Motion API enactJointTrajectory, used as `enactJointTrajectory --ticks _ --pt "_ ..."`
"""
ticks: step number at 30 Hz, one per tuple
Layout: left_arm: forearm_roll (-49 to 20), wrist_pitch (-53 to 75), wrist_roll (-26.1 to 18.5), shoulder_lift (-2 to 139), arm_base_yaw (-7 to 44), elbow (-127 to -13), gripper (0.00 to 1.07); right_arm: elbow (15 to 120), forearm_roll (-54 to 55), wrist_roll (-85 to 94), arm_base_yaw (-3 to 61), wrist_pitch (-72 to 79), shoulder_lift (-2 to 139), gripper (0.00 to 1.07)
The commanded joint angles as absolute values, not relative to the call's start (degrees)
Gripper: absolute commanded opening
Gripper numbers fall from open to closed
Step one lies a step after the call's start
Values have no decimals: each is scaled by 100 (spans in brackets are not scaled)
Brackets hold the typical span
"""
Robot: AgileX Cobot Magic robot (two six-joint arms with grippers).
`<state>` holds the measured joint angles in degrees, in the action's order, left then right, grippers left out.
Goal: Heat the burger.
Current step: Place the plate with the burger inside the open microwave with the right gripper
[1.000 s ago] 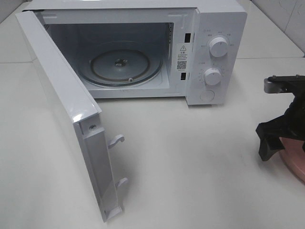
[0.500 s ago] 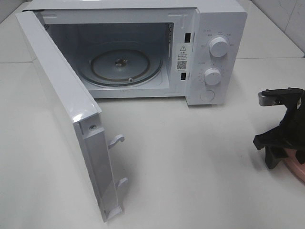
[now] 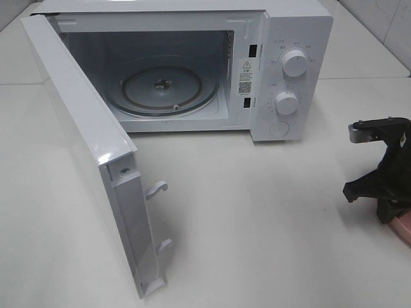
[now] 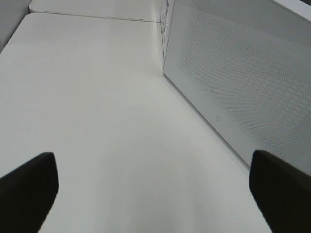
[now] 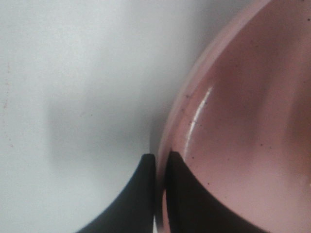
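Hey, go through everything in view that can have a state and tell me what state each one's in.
microwave door: swung wide open
glass turntable: bare, nothing on it
pink plate: rim clamped by the right gripper
right gripper: jaws shut on the pink plate's rim
left gripper: jaws wide open, holding nothing

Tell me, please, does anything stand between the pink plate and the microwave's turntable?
Nothing visible does: the door is swung wide, the turntable is bare, and no object shows between it and the pink plate.
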<state>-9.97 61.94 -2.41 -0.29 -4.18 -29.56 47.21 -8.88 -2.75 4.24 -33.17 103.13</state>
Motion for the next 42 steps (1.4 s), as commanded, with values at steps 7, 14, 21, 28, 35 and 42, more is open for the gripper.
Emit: enactJointTrajectory --ticks 7,14,21,28,35,42 --pt "-1008 6108 -229 -115 -430 -2956 100 4727 -894 -344 407 -3426 10319 0" --pt "-1008 6108 -229 -115 -430 -2956 100 4727 -922 -350 418 -3558 10319 0" --pt "-1008 6108 -229 -115 -430 -2956 100 4727 -1054 -413 418 -3816 10181 0" --pt "-1008 6108 -229 -115 -430 -2956 100 4727 -1083 -413 418 -3976 9757 0" --pt "-1008 6108 -229 -115 -430 -2956 100 4727 -1089 -413 418 -4251 9477 0" --pt "-1008 6108 -229 -115 -430 -2956 100 4727 -1089 -413 418 -4395 9173 0"
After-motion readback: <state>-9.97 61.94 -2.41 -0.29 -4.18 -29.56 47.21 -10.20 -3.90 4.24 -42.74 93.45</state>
